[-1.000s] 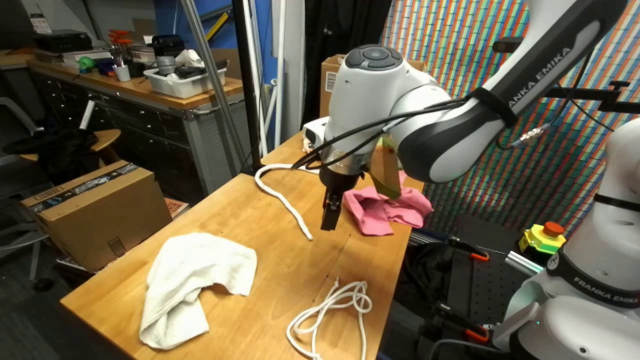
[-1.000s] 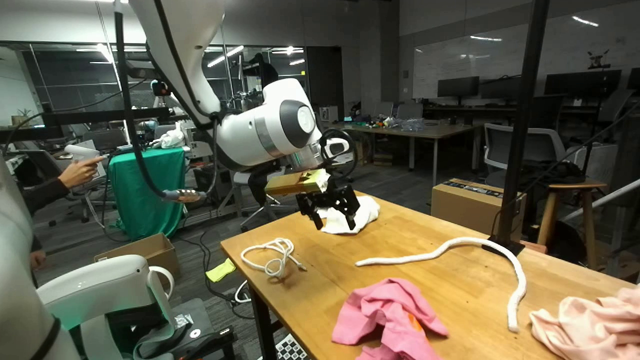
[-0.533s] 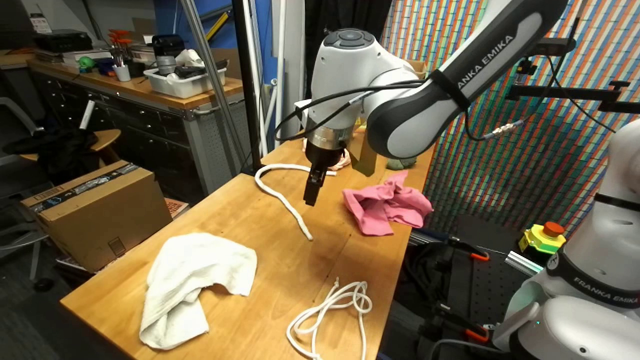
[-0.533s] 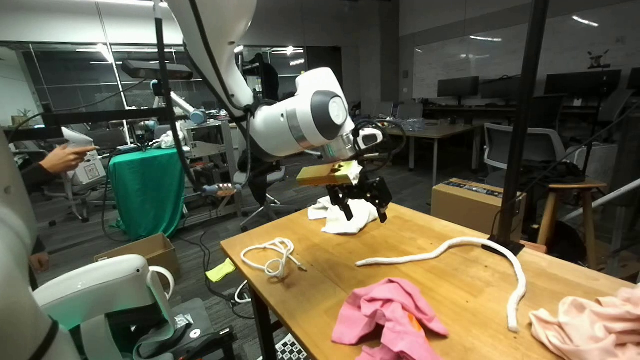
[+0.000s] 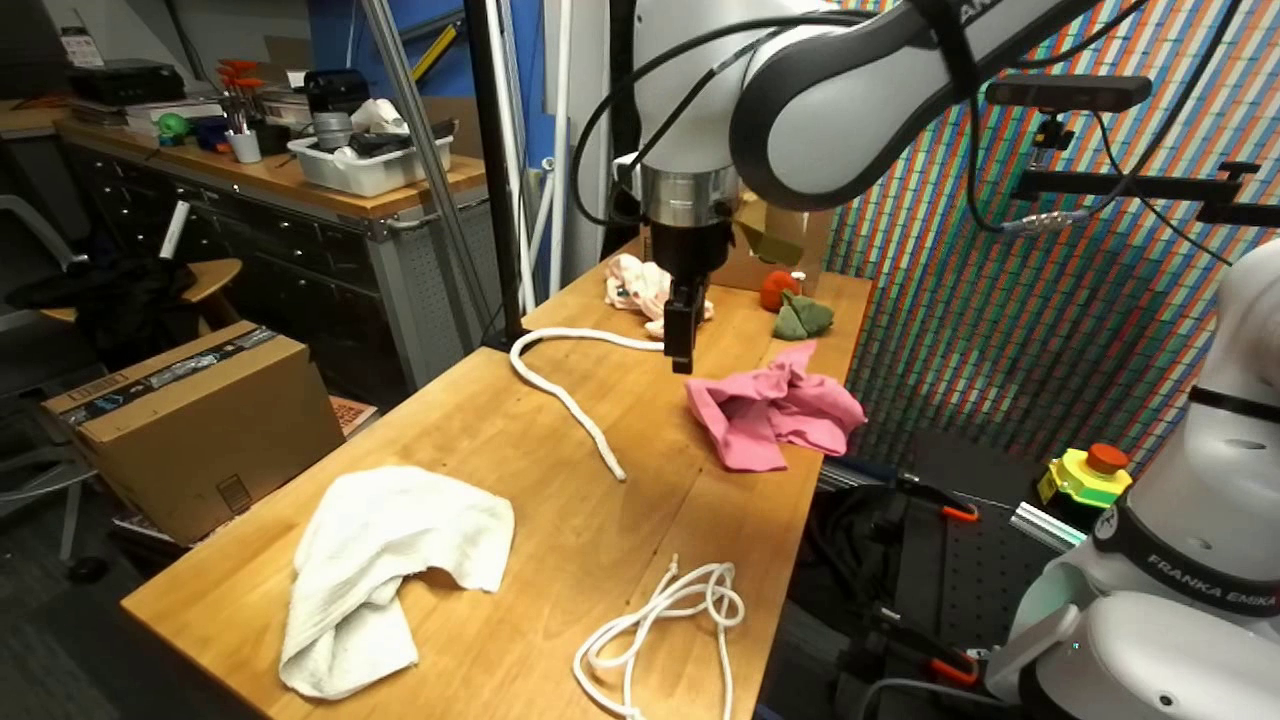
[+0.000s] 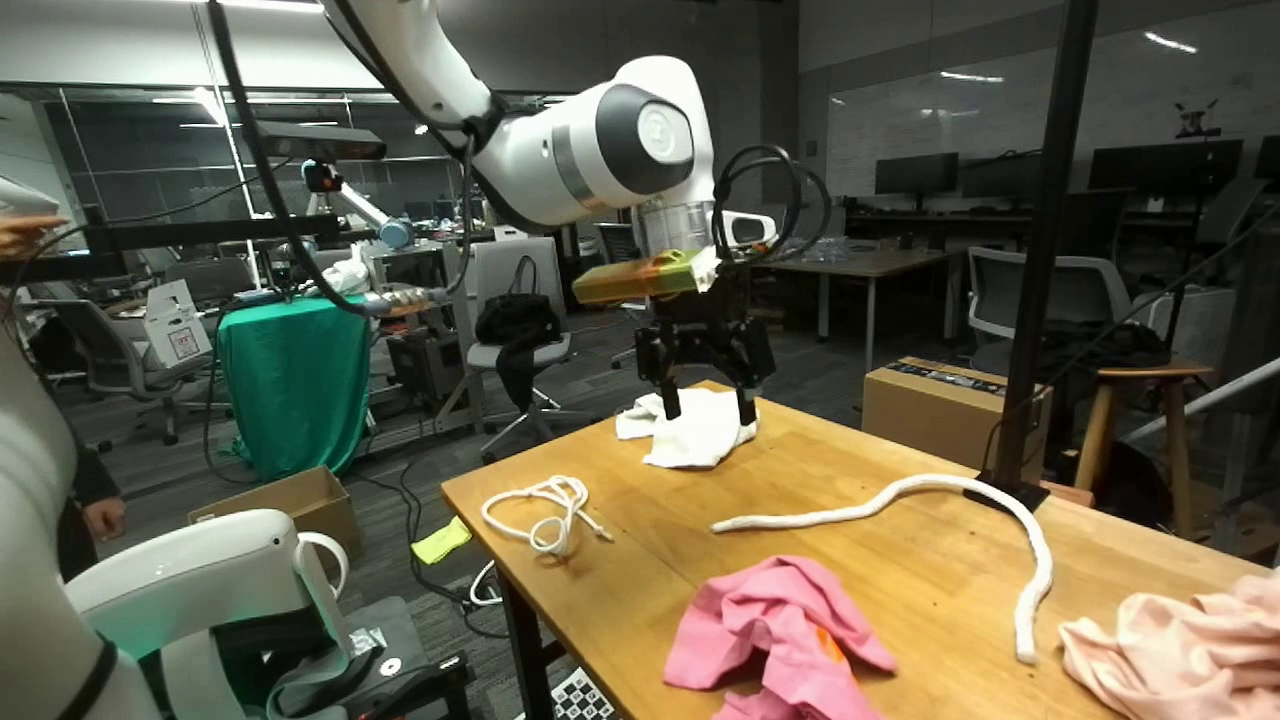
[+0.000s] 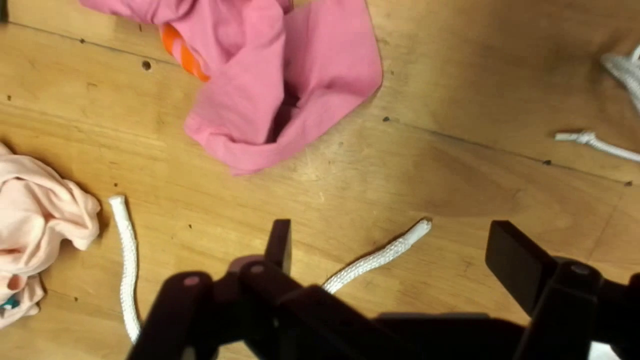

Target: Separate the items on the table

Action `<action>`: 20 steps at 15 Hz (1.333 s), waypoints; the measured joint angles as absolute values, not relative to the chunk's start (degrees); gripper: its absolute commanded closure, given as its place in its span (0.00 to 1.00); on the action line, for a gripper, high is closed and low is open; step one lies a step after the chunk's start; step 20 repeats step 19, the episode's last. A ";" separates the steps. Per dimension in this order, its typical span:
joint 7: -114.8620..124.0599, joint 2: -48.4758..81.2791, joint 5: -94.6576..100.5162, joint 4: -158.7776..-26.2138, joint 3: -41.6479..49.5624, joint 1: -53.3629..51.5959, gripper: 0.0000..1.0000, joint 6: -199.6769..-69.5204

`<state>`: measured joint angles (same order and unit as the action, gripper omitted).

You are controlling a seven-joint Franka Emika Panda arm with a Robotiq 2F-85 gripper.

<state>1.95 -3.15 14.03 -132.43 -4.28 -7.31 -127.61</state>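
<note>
My gripper (image 5: 682,365) hangs above the table (image 5: 560,540), fingers pointing down. Its jaws stand wide apart and hold nothing; the wrist view shows an end of the thick white rope (image 7: 372,261) below, seen between the fingertips. That rope (image 5: 565,395) lies in a curve. Near the table's end is the rumpled white cloth (image 5: 400,540). A pink-red cloth (image 6: 770,620) is bunched by the long edge, with a thinner tangled white rope (image 5: 724,660) further along. At the opposite end sit a crumpled peach cloth (image 6: 1180,640), a red thing (image 5: 778,290) and a green one (image 5: 803,317).
A dark upright post (image 6: 1040,250) stands at the table's edge beside the thick rope. On the floor is a taped cardboard box (image 5: 200,430). Another brown box (image 5: 815,245) stands behind the red and green things, partly hidden by the arm.
My gripper has risen and swung from a tilt to nearly straight down, its jaws staying wide. The peach, red and green things come into view behind the arm. The items lie unmoved.
</note>
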 measured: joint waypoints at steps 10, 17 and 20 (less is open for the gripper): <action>-14.09 -32.71 8.49 -148.39 1.76 -6.61 0.00 -123.17; -21.16 -50.11 8.39 -158.92 9.58 -6.26 0.00 -128.67; -21.49 -50.36 8.36 -158.63 9.87 -6.27 0.00 -128.66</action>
